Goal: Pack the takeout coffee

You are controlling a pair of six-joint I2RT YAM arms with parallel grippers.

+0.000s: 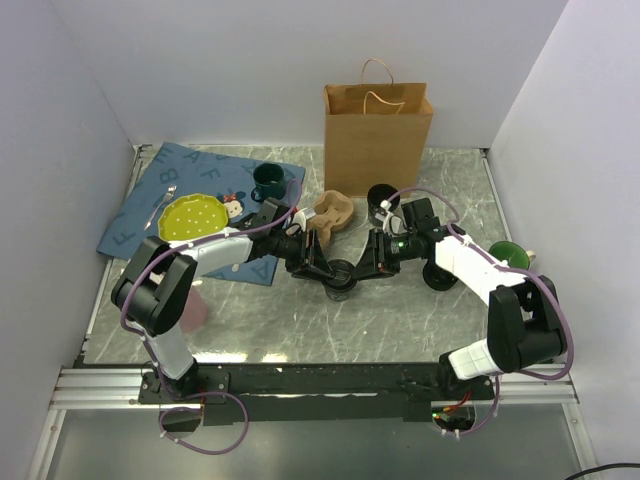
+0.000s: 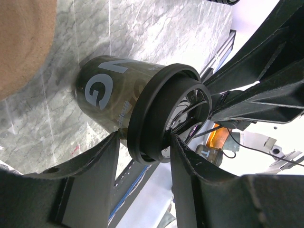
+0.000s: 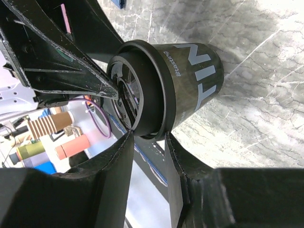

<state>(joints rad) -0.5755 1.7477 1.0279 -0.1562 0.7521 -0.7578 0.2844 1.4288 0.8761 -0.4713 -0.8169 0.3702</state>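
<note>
**Q:** Where is the coffee cup, and what are the grippers doing?

**A:** The black coffee cup (image 1: 341,277), capped with a black lid (image 3: 152,80), is upright at the middle of the marble tabletop (image 1: 400,325). The left arm (image 1: 200,255) and right arm (image 1: 470,265) meet at it from either side. The left gripper (image 2: 144,137) is clamped on the coffee cup. One finger lies against the top of the lid and the other against the wall just under the rim. The right gripper (image 3: 148,135) is narrowed around the rim on the opposite side. I cannot tell whether it presses the lid or only brackets it.

**Q:** What is hidden or hard to make out?

**A:** Nearest, a pink cup (image 1: 195,312) is half covered by the left arm. From above, the lid covers most of the coffee cup, so I cannot tell whether its base rests on the tabletop. Its pale lettering curves out of sight in both wrist views. To the right, a green dish (image 1: 512,254) is partly behind the right arm.

**Q:** How many of each thing are there?

**A:** There are two arms, two grippers and one lidded coffee cup. Farther back there is one cardboard cup carrier (image 1: 335,212), with one dark cup (image 1: 381,198) just to its right. On the left, one yellow-green plate (image 1: 192,217) lies on one blue mat (image 1: 205,170). One dark green mug (image 1: 268,182) sits at the mat's far right corner. Against the back wall, one brown paper bag (image 1: 377,140) stands upright with its handles up.
</note>
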